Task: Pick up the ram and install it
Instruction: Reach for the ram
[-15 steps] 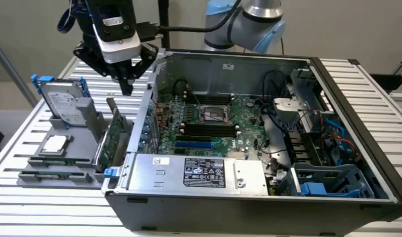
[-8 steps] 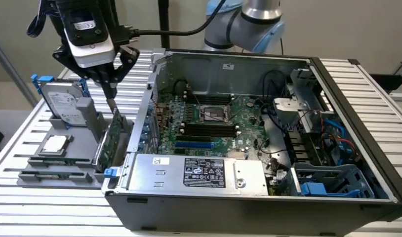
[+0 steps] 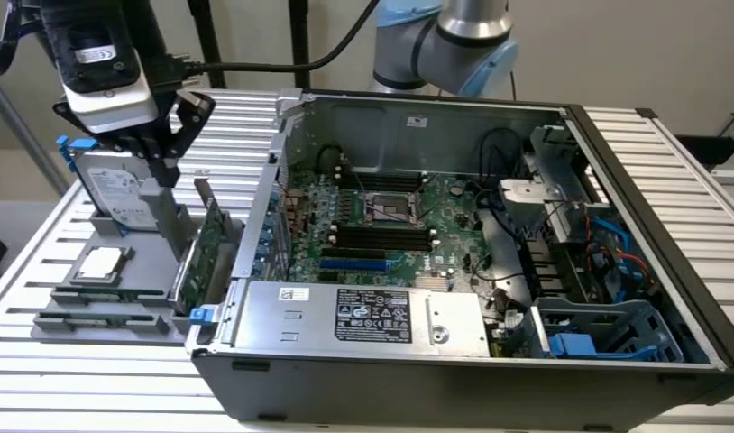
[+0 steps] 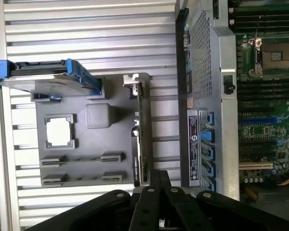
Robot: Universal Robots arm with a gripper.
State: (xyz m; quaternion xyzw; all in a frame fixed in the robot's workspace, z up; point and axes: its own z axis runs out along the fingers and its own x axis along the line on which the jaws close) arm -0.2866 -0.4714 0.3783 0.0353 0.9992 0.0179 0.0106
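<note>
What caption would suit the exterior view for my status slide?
End effector hangs above the gray parts tray, beside the open computer case with its motherboard exposed.

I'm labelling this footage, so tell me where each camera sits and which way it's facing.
Exterior view: raised, looking obliquely down into the open computer case, its motherboard and the grey parts tray; the arm and hand show.
Wrist view: on the wrist, facing straight down onto the parts tray; the hand's black linkage shows.
Shared: parts tray, expansion card, motherboard.
</note>
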